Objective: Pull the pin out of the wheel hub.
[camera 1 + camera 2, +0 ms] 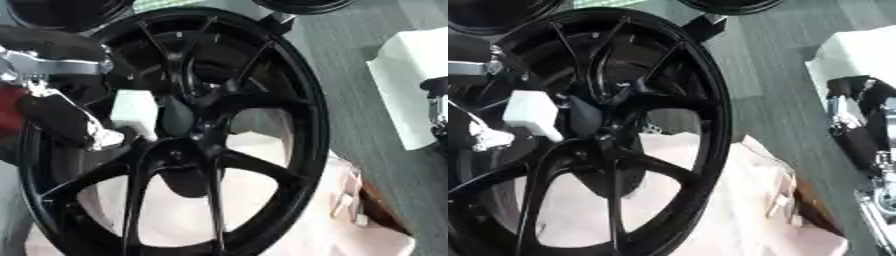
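Observation:
A large black spoked wheel (188, 145) stands tilted and fills most of both views; its hub (188, 132) lies where the spokes meet. A white block (531, 115) sits just left of the hub, between two spokes; I cannot make out a pin apart from it. My left arm, black with silver joints, comes in from the left, and my left hand (61, 120) lies against the wheel's left side, right beside the white block. My right hand (852, 127) shows at the right edge, away from the wheel.
The wheel rests on pale pink wrapping (745, 200) over a cardboard edge (359, 200). Two more black wheels (61, 12) (728, 5) lie at the top. A white bundle (411, 70) sits on the grey floor at right.

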Robot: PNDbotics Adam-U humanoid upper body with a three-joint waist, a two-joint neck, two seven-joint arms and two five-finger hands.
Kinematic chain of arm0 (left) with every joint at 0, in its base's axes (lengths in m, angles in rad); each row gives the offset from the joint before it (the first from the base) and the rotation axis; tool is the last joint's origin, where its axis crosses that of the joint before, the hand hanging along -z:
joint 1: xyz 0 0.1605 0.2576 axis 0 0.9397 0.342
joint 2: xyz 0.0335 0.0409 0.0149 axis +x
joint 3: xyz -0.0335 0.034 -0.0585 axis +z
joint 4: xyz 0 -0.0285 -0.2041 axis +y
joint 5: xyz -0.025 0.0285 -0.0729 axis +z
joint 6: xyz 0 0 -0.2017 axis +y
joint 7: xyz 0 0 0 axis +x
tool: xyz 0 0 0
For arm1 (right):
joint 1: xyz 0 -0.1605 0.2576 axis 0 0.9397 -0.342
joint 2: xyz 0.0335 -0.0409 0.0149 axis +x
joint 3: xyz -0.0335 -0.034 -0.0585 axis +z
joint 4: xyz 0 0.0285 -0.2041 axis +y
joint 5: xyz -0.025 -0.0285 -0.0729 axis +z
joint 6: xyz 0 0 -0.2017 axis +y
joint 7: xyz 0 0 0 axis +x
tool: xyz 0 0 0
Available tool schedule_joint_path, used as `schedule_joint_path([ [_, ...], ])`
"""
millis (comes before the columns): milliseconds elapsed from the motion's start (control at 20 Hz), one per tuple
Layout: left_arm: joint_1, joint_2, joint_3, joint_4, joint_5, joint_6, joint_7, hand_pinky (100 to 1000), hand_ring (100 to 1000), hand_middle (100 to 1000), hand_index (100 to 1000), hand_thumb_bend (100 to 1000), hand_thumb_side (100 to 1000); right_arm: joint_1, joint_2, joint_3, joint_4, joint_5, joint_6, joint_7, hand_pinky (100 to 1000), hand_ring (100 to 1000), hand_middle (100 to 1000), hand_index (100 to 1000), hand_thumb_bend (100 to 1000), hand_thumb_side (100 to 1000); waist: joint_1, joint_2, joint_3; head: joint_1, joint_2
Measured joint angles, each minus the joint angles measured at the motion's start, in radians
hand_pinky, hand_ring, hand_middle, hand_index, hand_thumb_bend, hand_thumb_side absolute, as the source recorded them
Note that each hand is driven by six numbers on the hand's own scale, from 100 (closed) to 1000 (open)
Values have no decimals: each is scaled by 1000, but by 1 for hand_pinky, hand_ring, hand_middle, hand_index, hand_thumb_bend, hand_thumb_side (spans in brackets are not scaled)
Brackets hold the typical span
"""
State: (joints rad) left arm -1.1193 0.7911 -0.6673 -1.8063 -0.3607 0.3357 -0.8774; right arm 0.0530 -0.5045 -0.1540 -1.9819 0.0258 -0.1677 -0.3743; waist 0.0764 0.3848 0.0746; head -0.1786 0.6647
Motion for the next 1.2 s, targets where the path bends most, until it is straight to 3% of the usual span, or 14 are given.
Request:
schedule_joint_path([
  [100,0,-1,0,0,5,11,11,776,671,514,710,129,350,0,1,0,0,-2,4,-2,813,713,582,623,100,555,0,1,0,0,0],
  [300,0,-7,0,-2,26,31,30,713,559,366,538,100,169,0,6,0,0,-3,9,-7,812,712,582,622,100,553,0,1,0,0,0],
  [500,8,-7,10,-13,37,55,55,683,523,301,458,100,184,0,6,0,0,-3,10,-8,813,713,582,622,100,554,-3,1,0,0,0],
  [750,32,13,62,-51,45,79,92,668,506,276,436,100,200,0,6,0,0,-3,9,-10,813,713,582,622,100,553,-4,1,2,-1,0],
  [1200,53,58,264,-92,70,98,213,675,492,247,432,100,223,8,6,-4,0,-3,5,-14,814,714,583,624,100,547,-7,1,22,-9,0],
])
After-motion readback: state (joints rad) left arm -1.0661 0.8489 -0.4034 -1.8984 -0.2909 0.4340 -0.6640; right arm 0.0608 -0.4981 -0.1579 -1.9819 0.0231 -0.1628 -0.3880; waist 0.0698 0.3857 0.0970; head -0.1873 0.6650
